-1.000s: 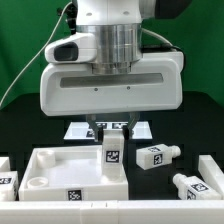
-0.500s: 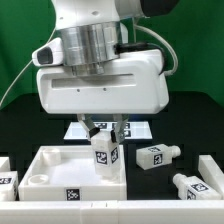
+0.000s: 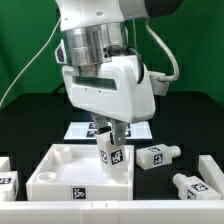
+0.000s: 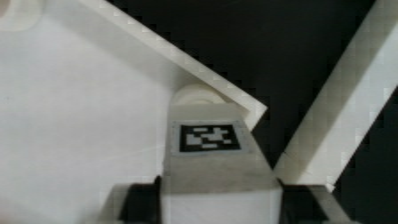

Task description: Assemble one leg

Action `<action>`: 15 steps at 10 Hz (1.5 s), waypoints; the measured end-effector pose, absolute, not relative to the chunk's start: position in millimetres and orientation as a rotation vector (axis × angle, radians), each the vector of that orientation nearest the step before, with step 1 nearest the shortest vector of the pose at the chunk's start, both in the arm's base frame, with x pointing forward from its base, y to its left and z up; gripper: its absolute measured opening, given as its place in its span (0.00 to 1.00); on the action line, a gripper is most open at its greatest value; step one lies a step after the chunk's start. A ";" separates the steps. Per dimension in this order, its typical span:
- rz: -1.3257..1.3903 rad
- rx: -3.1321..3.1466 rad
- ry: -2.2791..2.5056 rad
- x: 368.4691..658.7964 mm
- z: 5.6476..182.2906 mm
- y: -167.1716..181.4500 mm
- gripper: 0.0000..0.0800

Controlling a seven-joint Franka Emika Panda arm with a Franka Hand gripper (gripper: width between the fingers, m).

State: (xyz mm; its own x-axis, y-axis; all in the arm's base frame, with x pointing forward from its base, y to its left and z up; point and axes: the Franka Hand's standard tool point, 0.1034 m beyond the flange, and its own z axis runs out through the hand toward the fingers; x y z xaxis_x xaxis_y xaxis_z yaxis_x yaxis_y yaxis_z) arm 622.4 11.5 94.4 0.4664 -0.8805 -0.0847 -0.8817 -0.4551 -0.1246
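Observation:
My gripper (image 3: 110, 133) is shut on a white leg (image 3: 110, 152) with a black-and-white tag. It holds the leg upright over the right front corner of the white tabletop tray (image 3: 60, 170). In the wrist view the leg (image 4: 214, 150) runs out from between my two dark fingers (image 4: 139, 200), its tag facing the camera, with the tray's rim (image 4: 169, 55) beyond it. I cannot tell whether the leg's lower end touches the tray.
Two more white tagged legs lie to the exterior view's right of the tray, one (image 3: 158, 155) nearer, one (image 3: 196, 184) at the front right. Another tagged leg (image 3: 6, 182) lies at the left edge. The marker board (image 3: 120, 128) lies behind the tray.
The wrist has turned and tilted over the last second. The held leg has stayed over the tray's right front corner, shifting slightly.

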 end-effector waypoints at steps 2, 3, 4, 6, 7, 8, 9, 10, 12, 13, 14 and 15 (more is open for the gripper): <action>0.008 -2.593 1.491 622.2 93.9 11.8 0.58; 0.003 -2.624 1.436 622.2 93.8 12.0 0.73; -0.004 -2.647 1.390 622.5 93.8 13.6 0.73; -0.026 -2.764 1.145 622.3 93.5 13.3 0.81; -0.034 -2.804 1.047 622.3 93.3 13.3 0.81; -0.043 -2.848 0.924 622.2 93.0 13.2 0.81; -0.052 -2.885 0.812 622.2 93.0 14.1 0.81; -0.064 -2.935 0.643 622.1 92.8 15.9 0.81; -0.081 -2.995 0.331 621.4 90.1 16.3 0.81; -0.085 -3.009 0.205 620.8 88.4 15.8 0.81; -0.093 -3.017 0.079 620.8 88.3 15.8 0.81; -0.099 -3.020 -0.030 620.8 88.3 15.2 0.81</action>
State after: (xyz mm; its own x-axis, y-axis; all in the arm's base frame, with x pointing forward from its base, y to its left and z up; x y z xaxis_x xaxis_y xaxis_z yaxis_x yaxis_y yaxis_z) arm 620.8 15.2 88.3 0.9977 0.0161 0.0666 0.0240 -0.9927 -0.1185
